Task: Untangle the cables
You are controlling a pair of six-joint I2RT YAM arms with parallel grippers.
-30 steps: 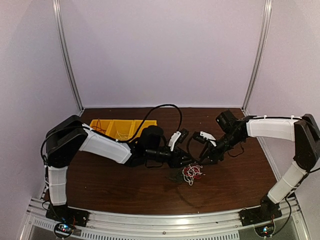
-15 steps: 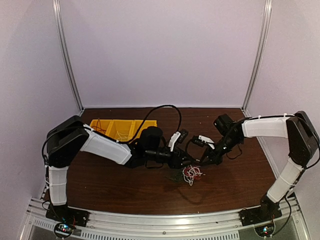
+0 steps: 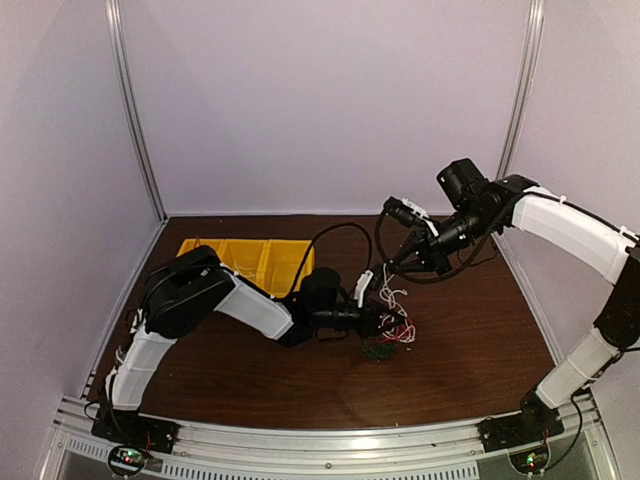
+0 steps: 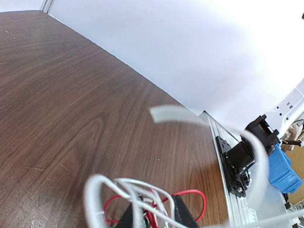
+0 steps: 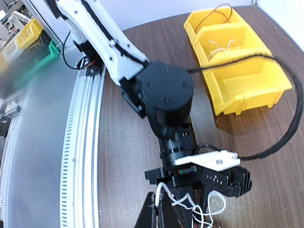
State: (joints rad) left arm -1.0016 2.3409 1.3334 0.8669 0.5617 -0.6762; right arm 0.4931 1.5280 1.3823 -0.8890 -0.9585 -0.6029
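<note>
The cables (image 3: 393,336) are a small red, white and dark bundle on the brown table. My left gripper (image 3: 384,322) lies low on the bundle. In the left wrist view its jaws (image 4: 154,216) stand close together, with red and white cables (image 4: 142,194) loose between them. My right gripper (image 3: 391,268) hangs above and behind the bundle, shut on a white cable (image 3: 394,296) that runs down into it. In the right wrist view the shut fingers (image 5: 158,213) pinch that white cable (image 5: 162,187) just above the left gripper (image 5: 209,178).
Yellow bins (image 3: 245,258) stand at the back left, also in the right wrist view (image 5: 237,61), with a few thin wires inside. A thick black arm cable (image 3: 340,232) loops over the table. A metal rail (image 3: 320,440) borders the near edge.
My right gripper has shut on the white cable and risen up and back, drawing it out of the bundle. My left gripper has narrowed on the bundle and its arm shifted right.
</note>
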